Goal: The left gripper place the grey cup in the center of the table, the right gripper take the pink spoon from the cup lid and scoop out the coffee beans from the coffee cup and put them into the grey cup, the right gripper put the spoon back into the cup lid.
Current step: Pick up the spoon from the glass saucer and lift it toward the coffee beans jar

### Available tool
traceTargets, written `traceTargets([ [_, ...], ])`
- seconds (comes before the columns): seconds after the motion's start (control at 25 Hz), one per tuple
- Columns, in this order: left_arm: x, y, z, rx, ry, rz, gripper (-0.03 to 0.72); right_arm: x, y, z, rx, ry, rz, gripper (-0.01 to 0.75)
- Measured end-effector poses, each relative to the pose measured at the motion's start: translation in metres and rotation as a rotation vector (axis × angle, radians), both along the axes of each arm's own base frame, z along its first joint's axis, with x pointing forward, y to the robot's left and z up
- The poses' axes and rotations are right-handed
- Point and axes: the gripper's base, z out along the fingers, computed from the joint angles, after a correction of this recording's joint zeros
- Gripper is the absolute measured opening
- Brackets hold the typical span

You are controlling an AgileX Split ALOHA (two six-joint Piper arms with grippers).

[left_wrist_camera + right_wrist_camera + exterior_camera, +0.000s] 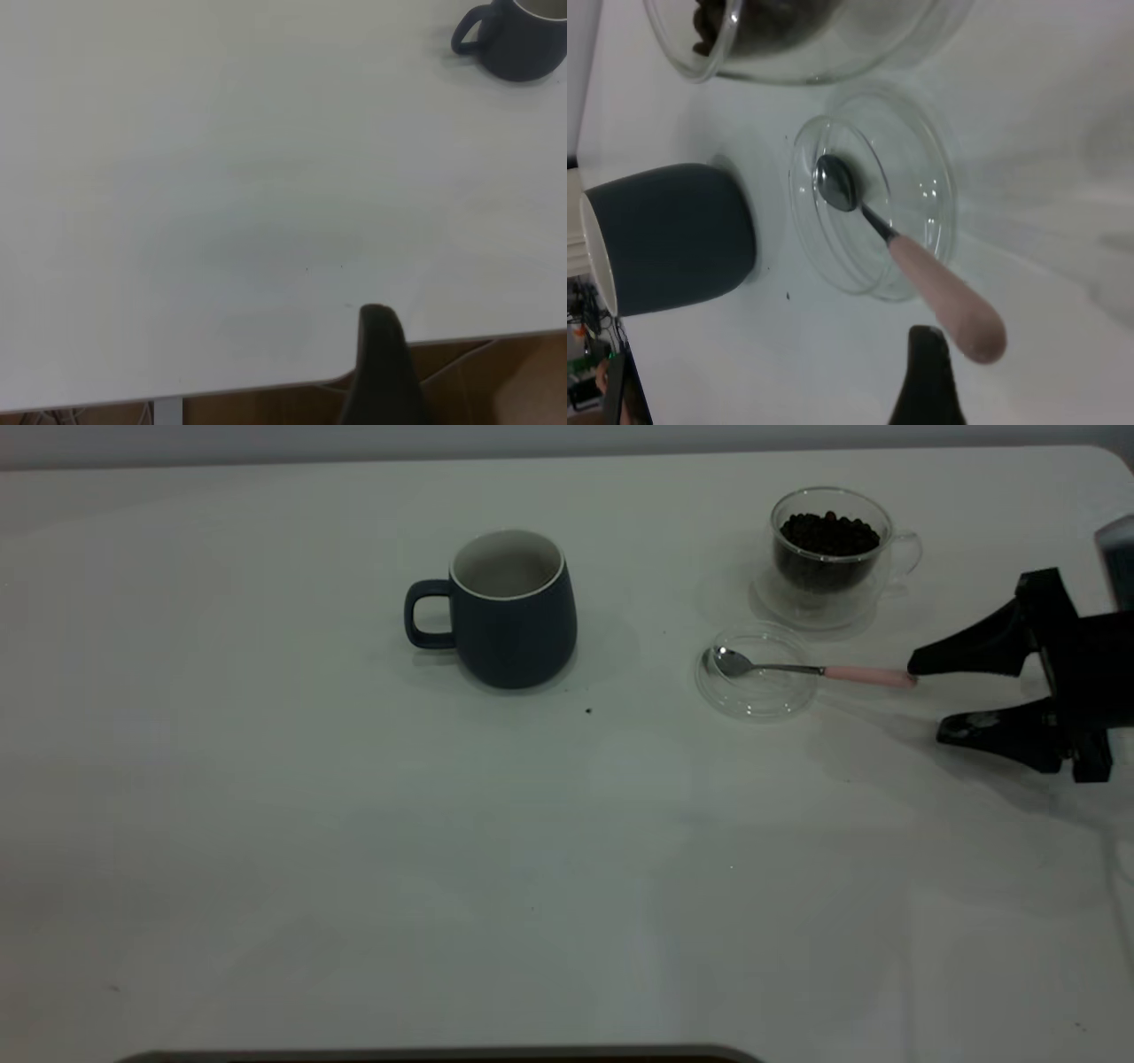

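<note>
Grey cup (515, 609) stands upright near table (354, 850) centre, handle toward the exterior view's left, white inside looks empty. Nothing is touching it.

Coffee cup (831, 553) sits at the far right of the table, upright, with coffee beans (829, 533) heaped nearly to its rim. Cup lid (756, 670) lies flat just in front of it, near but apart.

Pink spoon (815, 670) rests with its metal bowl inside the lid and its neck over the rim; the pink handle sticks out toward the right edge.

Right gripper (930, 698) comes in low from the right, jaws spread wide. The upper finger's tip is right at the end of the spoon handle; can't tell if it touches. The lower finger is well clear. Nothing is gripped.

Left gripper (383, 363) is parked back at the table edge, far from the grey cup. Only one finger shows in the left wrist view, so I can't tell its jaw state.
</note>
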Motion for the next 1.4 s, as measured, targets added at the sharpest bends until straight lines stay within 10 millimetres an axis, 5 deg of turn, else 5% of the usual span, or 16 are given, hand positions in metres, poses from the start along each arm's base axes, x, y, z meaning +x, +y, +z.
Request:
traceTargets([
  [0.52,0.000,0.000,0.000,0.000,0.000,0.000,0.569,0.025,0.036,-0.001,0.022,-0.046,0.099,0.621],
  [0.88,0.000,0.000,0.000,0.000,0.000,0.000,0.569,0.026,0.037,-0.001,0.020,-0.049,0.101,0.518],
  [1.4,0.000,0.000,0.000,-0.002,0.000,0.002,0.569,0.027,0.038,0.001,0.044,-0.060,0.105,0.485],
])
